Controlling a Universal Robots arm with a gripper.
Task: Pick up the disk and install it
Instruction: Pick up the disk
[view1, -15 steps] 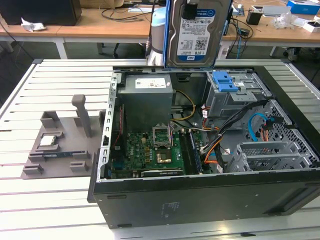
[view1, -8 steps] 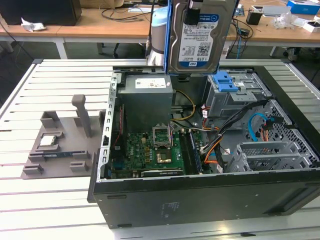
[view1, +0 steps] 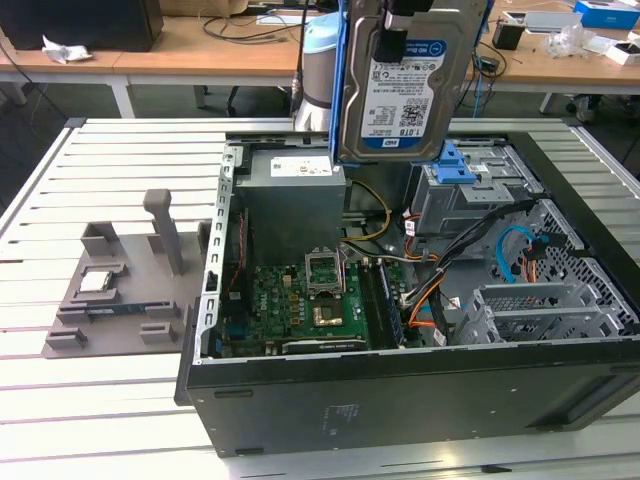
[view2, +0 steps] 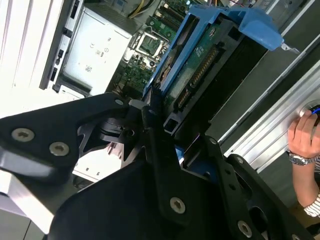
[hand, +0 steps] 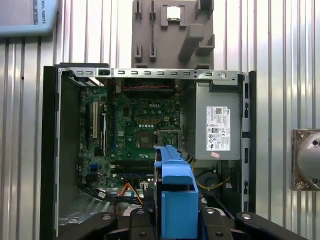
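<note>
Blue-framed disk (view1: 405, 80) hangs upright (long axis vertical), clamped by the gripper (view2: 159, 122), clear above the open case (view1: 400, 390)

Open computer case (view1: 400, 400) on slatted table (view1: 100, 420); grey fixture (view1: 150, 300) beside.

Downward-pointing hand (view2: 172, 131), tight on the disk (view1: 405, 95).
</note>
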